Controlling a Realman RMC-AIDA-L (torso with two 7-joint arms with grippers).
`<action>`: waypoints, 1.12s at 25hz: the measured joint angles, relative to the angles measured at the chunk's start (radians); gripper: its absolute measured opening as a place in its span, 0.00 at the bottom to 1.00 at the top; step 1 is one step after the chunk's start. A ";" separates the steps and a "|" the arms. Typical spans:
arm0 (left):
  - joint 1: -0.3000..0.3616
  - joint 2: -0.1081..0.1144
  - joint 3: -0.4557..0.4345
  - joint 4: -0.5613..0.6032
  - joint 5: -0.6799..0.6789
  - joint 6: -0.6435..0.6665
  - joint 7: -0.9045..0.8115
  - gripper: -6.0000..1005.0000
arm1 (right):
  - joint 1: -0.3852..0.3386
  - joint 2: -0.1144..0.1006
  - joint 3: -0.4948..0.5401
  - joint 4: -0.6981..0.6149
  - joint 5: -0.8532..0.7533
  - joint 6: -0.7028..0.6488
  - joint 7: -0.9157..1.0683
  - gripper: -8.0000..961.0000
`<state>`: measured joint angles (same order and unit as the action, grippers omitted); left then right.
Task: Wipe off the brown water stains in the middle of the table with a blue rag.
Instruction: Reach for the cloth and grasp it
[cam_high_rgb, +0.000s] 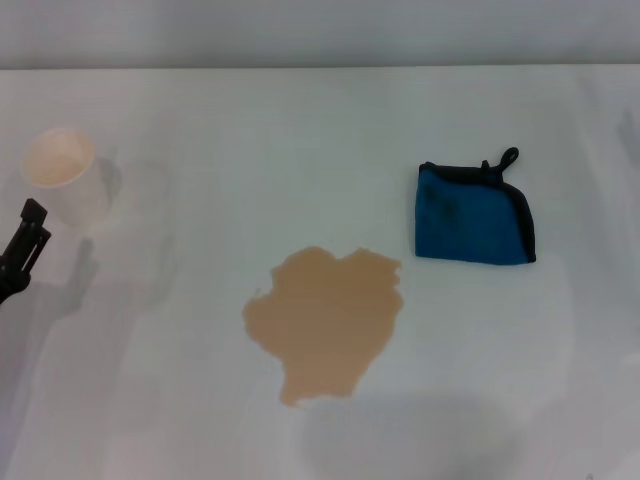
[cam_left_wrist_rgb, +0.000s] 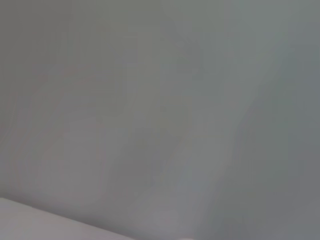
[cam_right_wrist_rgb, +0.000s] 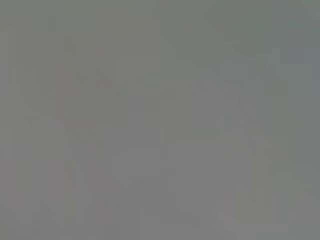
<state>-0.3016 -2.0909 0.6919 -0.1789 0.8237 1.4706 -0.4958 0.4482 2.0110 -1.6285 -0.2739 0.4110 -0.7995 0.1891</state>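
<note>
Since nothing is gripped yet, your first job is the blue rag (cam_high_rgb: 472, 216), lying flat at about two o'clock from the brown water stains (cam_high_rgb: 326, 321) mid-bench (cam_high_rgb: 200, 130). Only the left gripper (cam_high_rgb: 24, 250) shows, at the nine o'clock edge beside a paper cup (cam_high_rgb: 63, 173); you cannot tell how its jaws stand. The right gripper is unseen. Pinch the rag's near edge, then sweep inward from the puddle's rim.
</note>
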 joint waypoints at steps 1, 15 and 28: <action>0.000 0.001 0.001 0.002 0.000 0.000 -0.012 0.89 | -0.004 -0.001 -0.009 -0.016 -0.003 0.009 0.013 0.90; -0.009 0.010 0.002 0.088 0.000 0.024 -0.115 0.89 | 0.012 -0.151 -0.037 -0.135 -0.590 -0.010 1.011 0.90; -0.014 0.010 0.001 0.118 0.004 0.022 -0.125 0.89 | 0.344 -0.375 0.001 -0.119 -1.499 -0.263 1.756 0.89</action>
<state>-0.3155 -2.0812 0.6933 -0.0606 0.8276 1.4928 -0.6207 0.7921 1.6357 -1.6274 -0.3927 -1.0875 -1.0622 1.9448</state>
